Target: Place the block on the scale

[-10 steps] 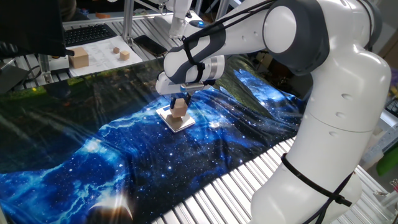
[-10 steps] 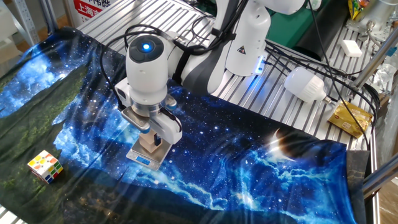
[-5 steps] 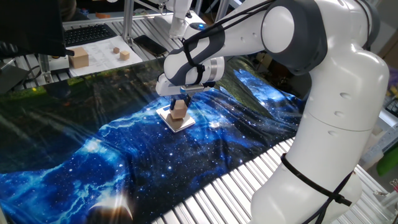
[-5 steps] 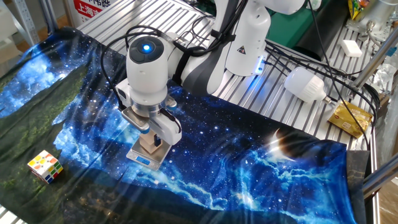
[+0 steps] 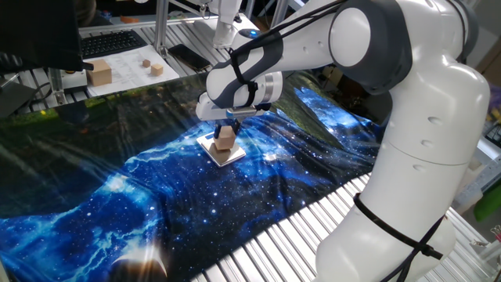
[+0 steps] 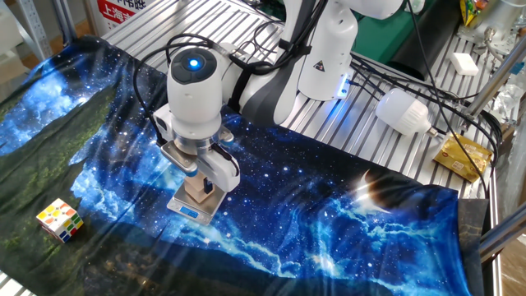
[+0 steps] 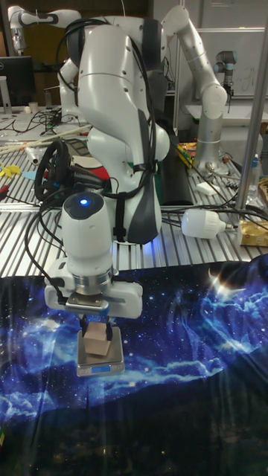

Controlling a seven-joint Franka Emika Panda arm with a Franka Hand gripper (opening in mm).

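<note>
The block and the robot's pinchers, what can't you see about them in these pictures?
- Whether the block rests on the scale or hangs just above: its underside is hidden in every view.
- How hard the gripper squeezes the block: no picture shows that.
- The scale's display: too small to read in the tall fixed view.
</note>
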